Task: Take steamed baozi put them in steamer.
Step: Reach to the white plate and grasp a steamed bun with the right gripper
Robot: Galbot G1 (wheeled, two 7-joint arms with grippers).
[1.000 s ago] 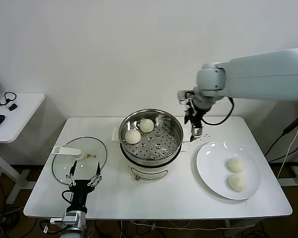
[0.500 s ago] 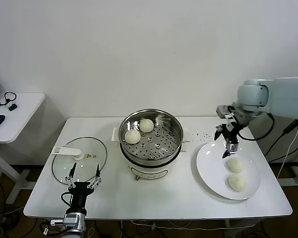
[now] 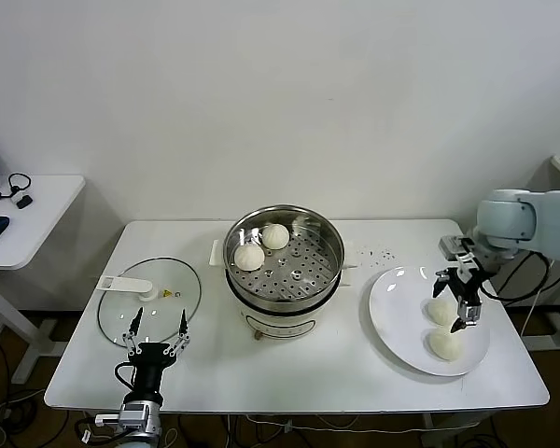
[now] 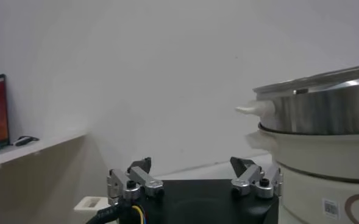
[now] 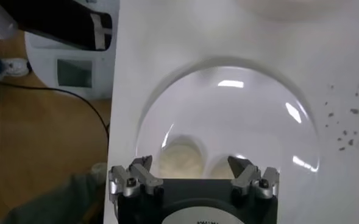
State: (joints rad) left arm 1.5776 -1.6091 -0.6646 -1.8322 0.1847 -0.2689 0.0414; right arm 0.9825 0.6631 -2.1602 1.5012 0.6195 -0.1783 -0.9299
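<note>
The steamer [image 3: 303,280] stands mid-table, and two steamed baozi [image 3: 249,257] [image 3: 275,236] rest on its perforated tray. On the white plate [image 3: 397,317] to the right lie two more baozi [image 3: 439,311] [image 3: 445,343]. My right gripper [image 3: 459,301] hangs open just over these, its fingers spread above the nearer-to-steamer bun. The right wrist view shows both buns [image 5: 180,159] [image 5: 219,169] just beyond the open right gripper [image 5: 189,162], with nothing held. My left gripper [image 3: 157,325] waits open at the table's front left; in the left wrist view it [image 4: 191,165] faces the room's white back wall, with the steamer off to the right.
A flat glass lid [image 3: 149,297] with a white handle lies left of the steamer, just beyond the left gripper. A small side table [image 3: 28,210] with a mouse stands farther left. The plate sits close to the table's right edge [image 3: 513,336].
My right arm has swung from beside the steamer's right rim to the right and down, ending over the plate's baozi, open throughout. The left arm has stayed put.
</note>
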